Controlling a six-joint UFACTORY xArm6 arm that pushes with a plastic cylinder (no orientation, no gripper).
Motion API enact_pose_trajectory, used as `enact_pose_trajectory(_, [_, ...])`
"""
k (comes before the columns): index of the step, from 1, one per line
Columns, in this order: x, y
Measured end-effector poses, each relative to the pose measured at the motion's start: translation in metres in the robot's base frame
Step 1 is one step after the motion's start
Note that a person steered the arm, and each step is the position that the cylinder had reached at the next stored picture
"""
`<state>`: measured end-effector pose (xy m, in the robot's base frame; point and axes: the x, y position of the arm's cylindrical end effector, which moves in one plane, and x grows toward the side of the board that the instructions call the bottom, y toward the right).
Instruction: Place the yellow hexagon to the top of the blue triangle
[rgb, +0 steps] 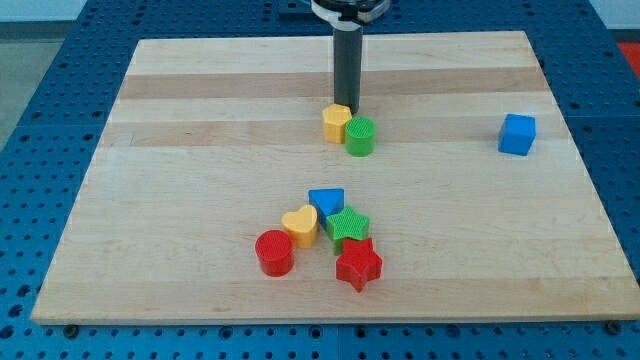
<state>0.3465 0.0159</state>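
The yellow hexagon (336, 123) sits a little above the board's middle, touching the green cylinder (360, 136) on its right. My tip (347, 107) rests just above the hexagon's upper right edge, touching or nearly touching it. The blue triangle (326, 201) lies well below, toward the view's bottom, at the top of a cluster of blocks.
The cluster holds a yellow heart (300, 225), a green star (348, 224), a red star (358, 263) and a red cylinder (274, 252). A blue cube (517, 133) stands alone at the view's right. The wooden board (200, 150) lies on a blue perforated table.
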Motion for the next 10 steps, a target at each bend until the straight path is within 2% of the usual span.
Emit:
enact_pose_trajectory(3, [0.008,-0.018])
enact_pose_trajectory(8, [0.089,-0.018])
enact_pose_trajectory(10, [0.097,-0.020])
